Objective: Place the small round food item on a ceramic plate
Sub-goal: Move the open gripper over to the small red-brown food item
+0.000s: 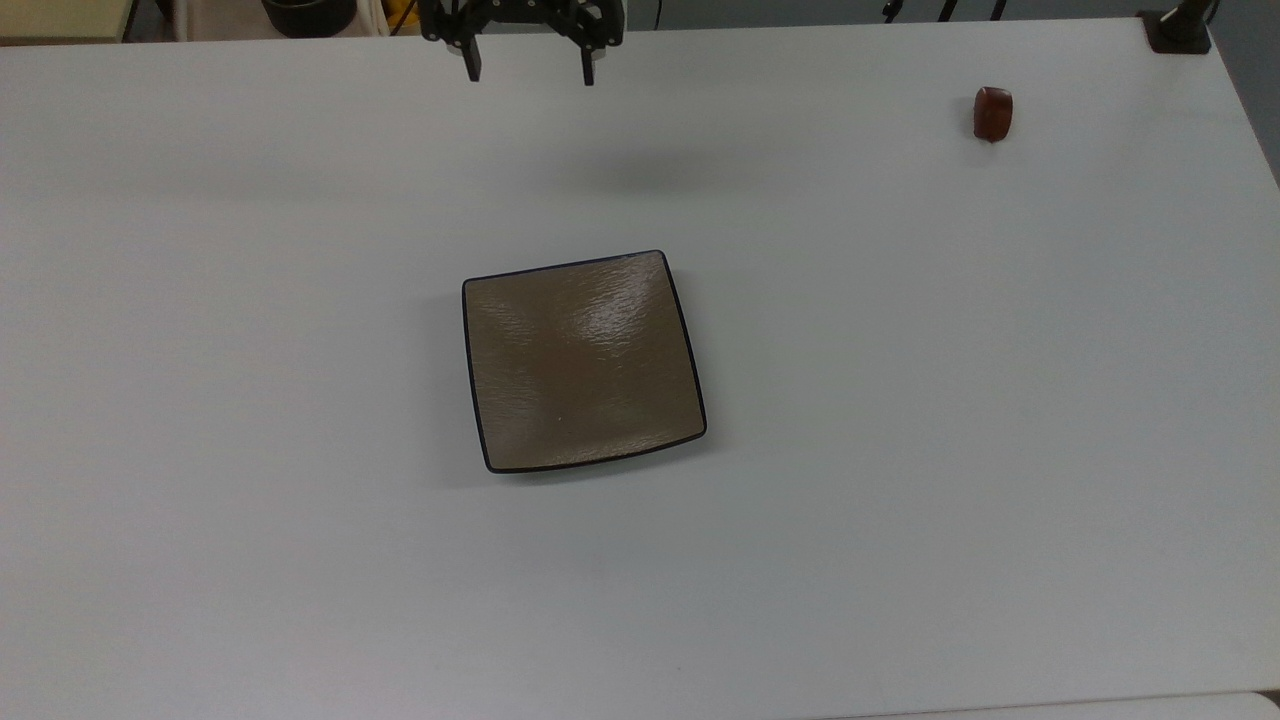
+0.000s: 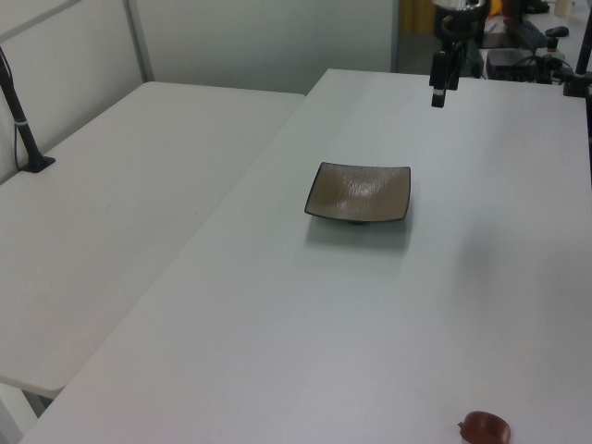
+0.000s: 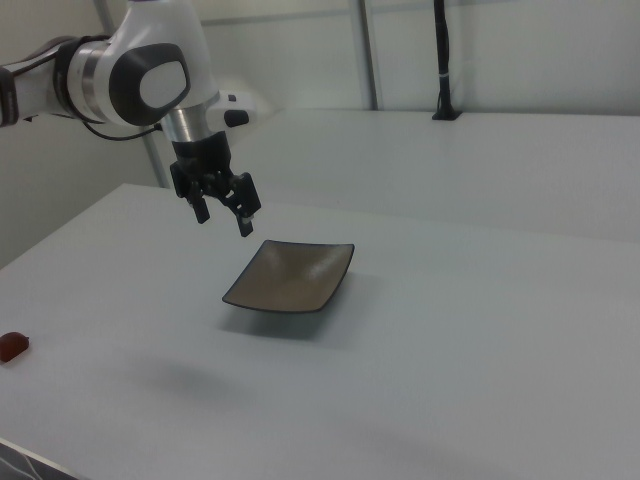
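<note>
So the end effector [image 1: 529, 72] hangs at the top edge of the top view, well above the white desk [image 1: 900, 400], fingers spread wide with nothing between them. Makes sense for a pick that hasn't started, I'd guess: open and high so it can travel without bumping anything. The small round food item [image 1: 992, 112] sits alone in the upper right of the top view, near the desk's far corner, well apart from everything. The ceramic plate [image 1: 583, 361] is parked roughly mid-frame, bare, flat on the desk. In the right view the end effector [image 3: 223, 212] hovers just up-left of the plate [image 3: 290, 276], while the food item [image 3: 12, 346] is way off at the left edge.
</note>
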Available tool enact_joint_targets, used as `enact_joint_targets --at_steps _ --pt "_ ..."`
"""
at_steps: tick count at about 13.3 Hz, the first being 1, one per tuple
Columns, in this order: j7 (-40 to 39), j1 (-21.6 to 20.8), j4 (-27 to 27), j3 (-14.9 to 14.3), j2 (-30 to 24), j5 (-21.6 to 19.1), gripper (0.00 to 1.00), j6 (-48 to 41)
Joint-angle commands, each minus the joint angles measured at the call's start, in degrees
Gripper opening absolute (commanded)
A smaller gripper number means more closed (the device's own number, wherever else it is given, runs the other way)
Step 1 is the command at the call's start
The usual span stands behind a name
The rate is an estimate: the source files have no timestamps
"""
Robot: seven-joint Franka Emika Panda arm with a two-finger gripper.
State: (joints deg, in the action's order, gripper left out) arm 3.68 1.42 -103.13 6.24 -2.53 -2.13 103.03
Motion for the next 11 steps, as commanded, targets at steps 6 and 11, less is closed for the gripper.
enact_joint_targets --at_steps 6,11 --pt "10.8 -5.9 -2.1 10.3 0.3 -4.4 1.0 3.6" --pt "20.6 -10.2 -0.4 19.4 6.7 -6.7 1.0 6.6"
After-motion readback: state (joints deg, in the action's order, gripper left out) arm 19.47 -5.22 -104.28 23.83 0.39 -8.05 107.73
